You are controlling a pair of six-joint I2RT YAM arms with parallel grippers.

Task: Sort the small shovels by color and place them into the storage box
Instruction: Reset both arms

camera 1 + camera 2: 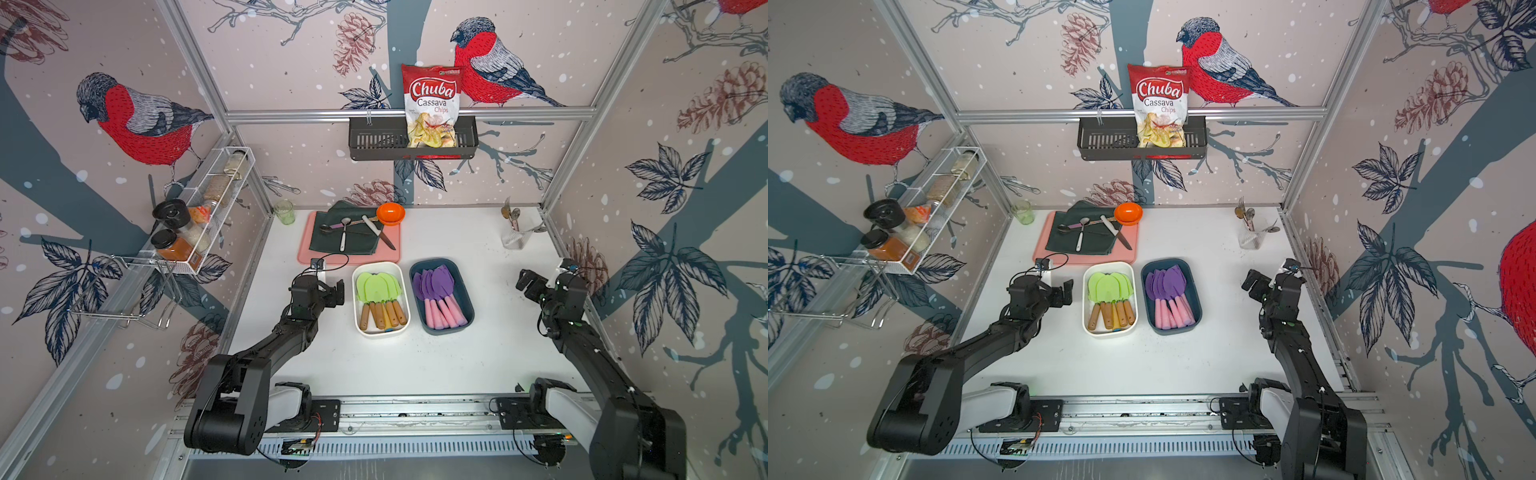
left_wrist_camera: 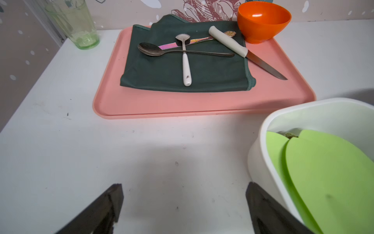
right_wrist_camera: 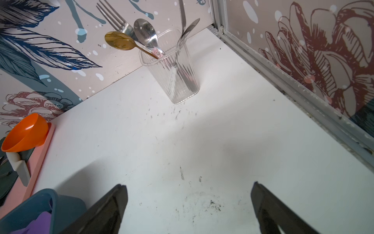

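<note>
Rising from the near rail (image 1: pixel 415 409), elbows bent, left gripper (image 1: pixel 334 293) and right gripper (image 1: pixel 527 283) empty, jaws spread wide, flanking mid-counter boxes, green shovels (image 1: pixel 377 287) in white box (image 1: pixel 382 333), purple shovels (image 1: pixel 436 282) in blue box (image 1: pixel 466 297), pink tray (image 1: pixel 388 255) beyond.

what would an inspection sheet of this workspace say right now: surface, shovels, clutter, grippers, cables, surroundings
surface: white table, dark specks in front of the right gripper; no loose shovel seen.
job's things: green shovels in the white box, purple shovels in the blue box, boxes side by side.
clutter: pink tray with green cloth, spoons, knife and orange bowl; green glass; clear cup of cutlery.
grippers: left gripper open, empty, beside the white box; right gripper open, empty, over bare table.
cables: thin black cable loops over the tray's near edge by the left wrist.
surroundings: chips bag in a black wall basket; spice jars in a wire rack; bird-print walls.
</note>
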